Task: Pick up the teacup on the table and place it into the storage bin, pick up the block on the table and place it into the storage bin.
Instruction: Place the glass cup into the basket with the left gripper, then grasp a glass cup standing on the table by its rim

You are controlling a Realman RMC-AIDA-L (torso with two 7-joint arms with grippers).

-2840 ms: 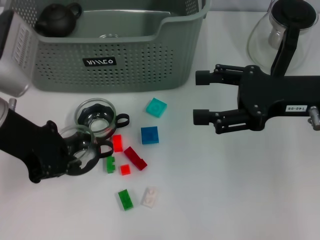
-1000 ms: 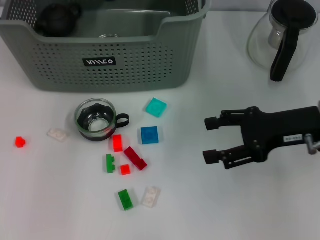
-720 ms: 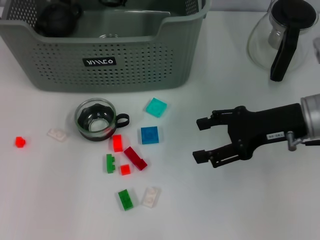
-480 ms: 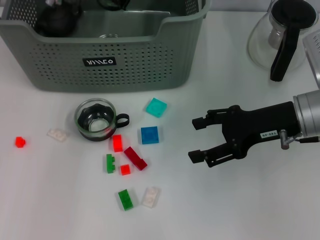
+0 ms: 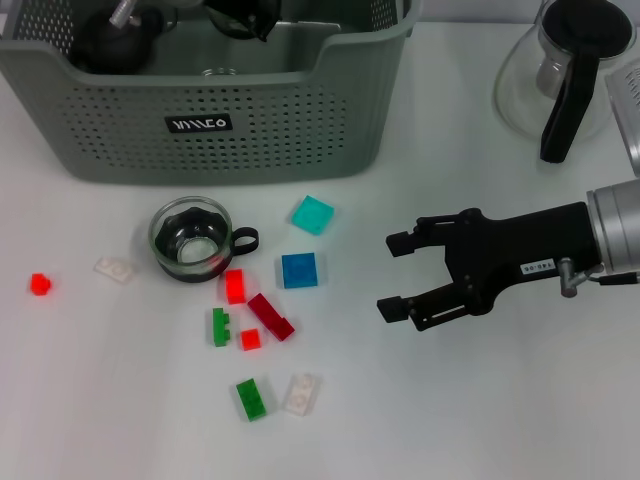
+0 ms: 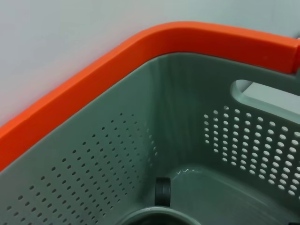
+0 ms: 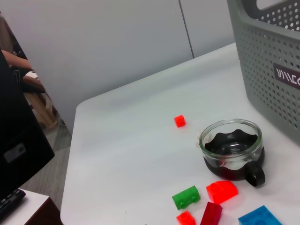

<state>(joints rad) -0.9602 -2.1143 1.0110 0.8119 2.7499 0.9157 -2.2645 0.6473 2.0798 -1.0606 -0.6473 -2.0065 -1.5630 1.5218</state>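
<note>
A glass teacup with a black handle stands on the table in front of the grey-green storage bin. To its right and front lie several blocks, among them a teal one, a blue one and a dark red one. My right gripper hovers open, right of the blue block, with nothing in it. My left gripper is a dark shape over the back of the bin. The left wrist view looks down the bin's inner wall at a black handle. The right wrist view shows the teacup.
A clear glass pot with a black handle stands at the back right. A dark teapot sits in the bin's left corner. A small red block and a clear block lie far left on the table.
My left arm has left the table's left side, where it held a second teacup, and now shows over the bin. My right gripper dropped almost straight down.
</note>
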